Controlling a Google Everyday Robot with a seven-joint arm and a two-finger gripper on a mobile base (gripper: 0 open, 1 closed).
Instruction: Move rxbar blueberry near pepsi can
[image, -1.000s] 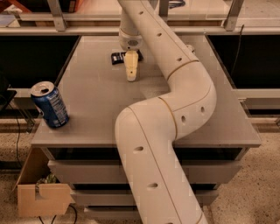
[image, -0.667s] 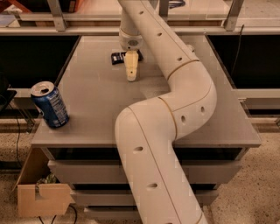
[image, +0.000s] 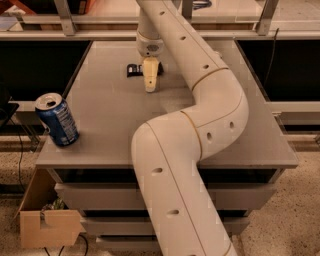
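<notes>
Over approx. 1 s: gripper (image: 150, 86) sits at rxbar blueberry (image: 132, 70), open/closed can't tell; pepsi can (image: 57, 120) well apart on surface (image: 100, 100). Transfer not begun, prob.

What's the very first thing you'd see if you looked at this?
The huge cream robot arm snakes up from the bottom across the grey table. Its gripper is at the far side, right at the small dark rxbar blueberry, partly hiding it. The blue pepsi can stands alone at the near left corner.
</notes>
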